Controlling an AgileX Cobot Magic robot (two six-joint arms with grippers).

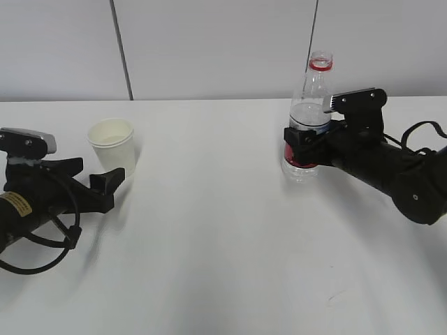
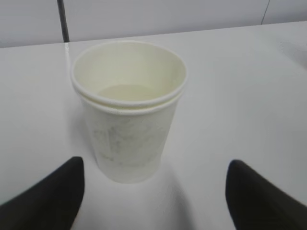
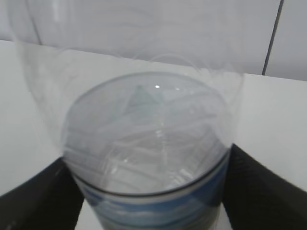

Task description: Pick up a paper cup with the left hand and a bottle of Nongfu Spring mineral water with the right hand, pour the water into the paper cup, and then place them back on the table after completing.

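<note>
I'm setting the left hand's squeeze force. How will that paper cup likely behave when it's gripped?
The paper cup looks like two thin cups nested, judging by its doubled rim, so probably a bit stiffer than one, yet still crushable. It seems nearly empty, so likely light and easily knocked over by the left hand, whose fingers stand open on both sides.

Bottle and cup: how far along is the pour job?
Early stage. The right gripper is around the bottle, which stands upright on the table, uncapped, with water inside. The left gripper is open and short of the paper cup, fingers apart on either side in the wrist view. Left to do: grasp the cup, lift both, pour, set them back. Whether the cup already holds water cannot be told.
</note>
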